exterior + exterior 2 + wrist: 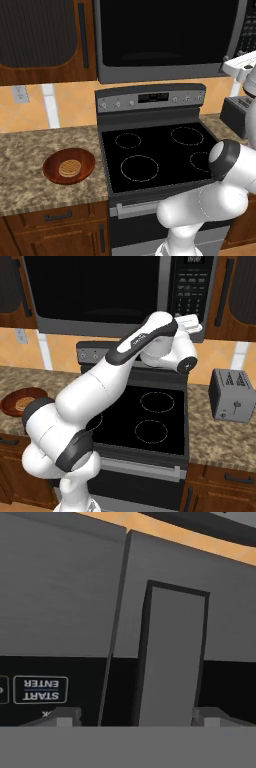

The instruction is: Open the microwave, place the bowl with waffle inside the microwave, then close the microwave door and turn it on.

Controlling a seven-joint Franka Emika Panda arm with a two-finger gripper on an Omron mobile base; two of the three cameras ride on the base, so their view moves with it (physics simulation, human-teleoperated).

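The microwave (165, 35) hangs above the stove with its door (100, 291) closed. My gripper (192, 323) is raised to the microwave's lower right corner, by the button panel (192, 286). In the hand view, which is rolled upside down, the grey handle bar (172, 657) stands between my spread fingertips (65, 716), and my gripper (137, 717) is open with the bar not clamped. The START/ENTER button (41, 689) reads inverted beside it. The reddish-brown bowl (52, 167) sits on the counter left of the stove, with the tan waffle (69, 167) in it; both bowl (11, 403) and waffle (22, 404) show in the right base view.
A black-topped stove (155, 150) with several burner rings lies below the microwave. A grey toaster (231, 395) stands on the right counter. Brown wooden cabinet doors (45, 35) flank the microwave. My arm arches over the stove.
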